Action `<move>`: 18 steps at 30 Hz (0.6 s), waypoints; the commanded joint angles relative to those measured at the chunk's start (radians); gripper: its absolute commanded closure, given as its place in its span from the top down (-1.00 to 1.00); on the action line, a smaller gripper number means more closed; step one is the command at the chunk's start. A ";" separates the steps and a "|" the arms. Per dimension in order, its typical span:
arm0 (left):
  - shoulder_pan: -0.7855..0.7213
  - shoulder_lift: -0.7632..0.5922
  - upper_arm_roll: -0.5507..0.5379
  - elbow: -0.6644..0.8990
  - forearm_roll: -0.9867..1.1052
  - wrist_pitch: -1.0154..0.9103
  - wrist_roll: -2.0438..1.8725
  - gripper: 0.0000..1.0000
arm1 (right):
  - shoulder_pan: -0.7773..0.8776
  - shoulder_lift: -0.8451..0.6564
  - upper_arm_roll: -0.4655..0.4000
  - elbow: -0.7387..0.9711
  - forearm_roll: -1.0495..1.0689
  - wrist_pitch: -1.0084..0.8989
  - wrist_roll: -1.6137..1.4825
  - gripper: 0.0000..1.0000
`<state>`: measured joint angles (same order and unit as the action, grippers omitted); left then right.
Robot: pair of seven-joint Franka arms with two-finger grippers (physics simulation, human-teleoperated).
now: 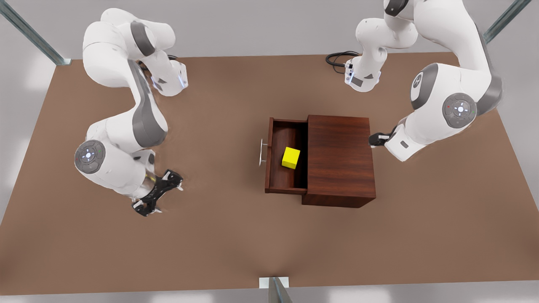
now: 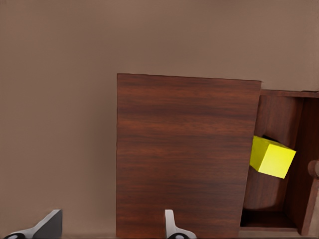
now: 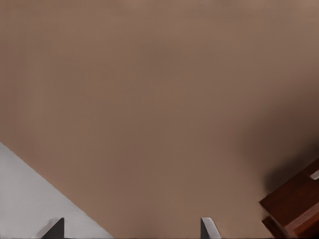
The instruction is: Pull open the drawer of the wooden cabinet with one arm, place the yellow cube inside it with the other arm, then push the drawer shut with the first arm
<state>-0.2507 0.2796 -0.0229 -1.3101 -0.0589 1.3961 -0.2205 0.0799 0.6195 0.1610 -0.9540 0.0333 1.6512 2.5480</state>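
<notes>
Both grippers are gaping empty: left gripper (image 1: 376, 139) hovering behind the wooden cabinet (image 1: 340, 160), right gripper (image 1: 158, 192) well before its open drawer (image 1: 286, 181) cradling the yellow cube (image 1: 291, 157).

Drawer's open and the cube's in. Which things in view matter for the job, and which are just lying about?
Job:
- dark reddish-brown wooden cabinet
- its open drawer, with silver bar handle
- small yellow cube, inside the drawer
- left gripper, open, behind the cabinet
- right gripper, open, away from the handle

Lying about:
- black cable loop
- brown table
</notes>
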 commanded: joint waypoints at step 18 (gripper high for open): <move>-0.685 0.478 0.017 0.132 0.097 0.859 -2.511 -1.00 | -0.181 -0.432 -0.029 -0.710 -0.139 0.102 -2.502 1.00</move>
<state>-0.9348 0.7467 -0.0096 -1.1794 0.0244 2.0740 -1.6061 -0.1022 0.1853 0.1311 -1.6685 -0.1060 1.7417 0.9962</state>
